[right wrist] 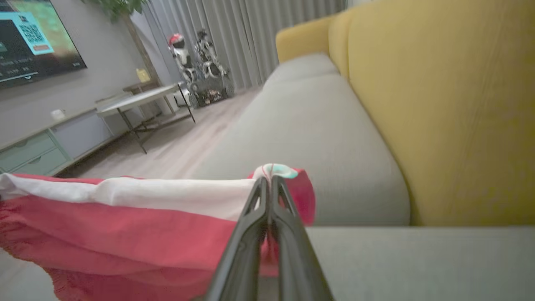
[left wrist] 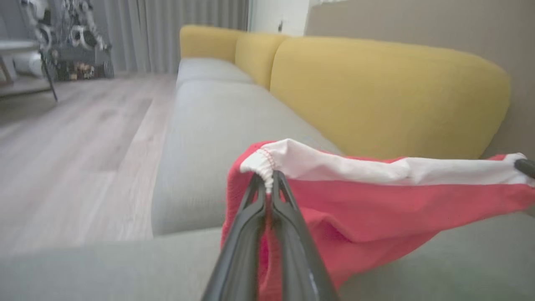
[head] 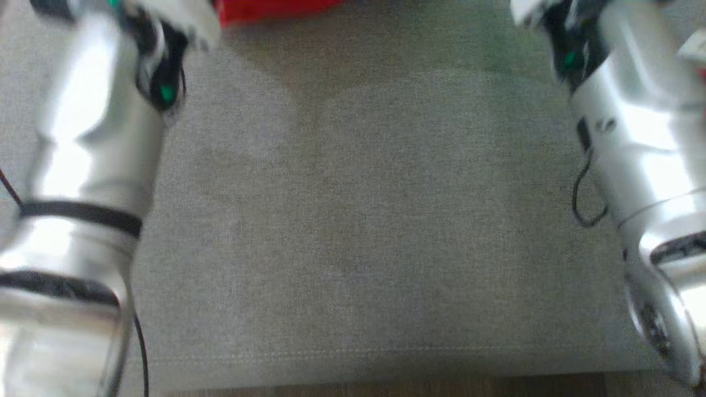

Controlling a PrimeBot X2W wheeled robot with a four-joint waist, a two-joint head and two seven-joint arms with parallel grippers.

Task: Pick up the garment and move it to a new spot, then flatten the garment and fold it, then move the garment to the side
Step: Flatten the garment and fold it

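Item: red garment (left wrist: pixel 355 217), white side stripe pinched at either end by clamped left gripper (left wrist: pixel 269 179) and right gripper (right wrist: pixel 267 184), over sofa (left wrist: pixel 209 138); risk: shallow edge bites slipping under tension.

Grey seat cushion (head: pixel 353 220) open, flat; yellow backrest (left wrist: pixel 376 92) blocks behind; red garment (left wrist: pixel 355 200) hangs across.

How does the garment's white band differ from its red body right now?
The white band of the red fabric garment is smooth and pulled straight between the left claw and right claw. The red body looks coarser and sags loosely below the band. Both are held over the grey sofa seat.
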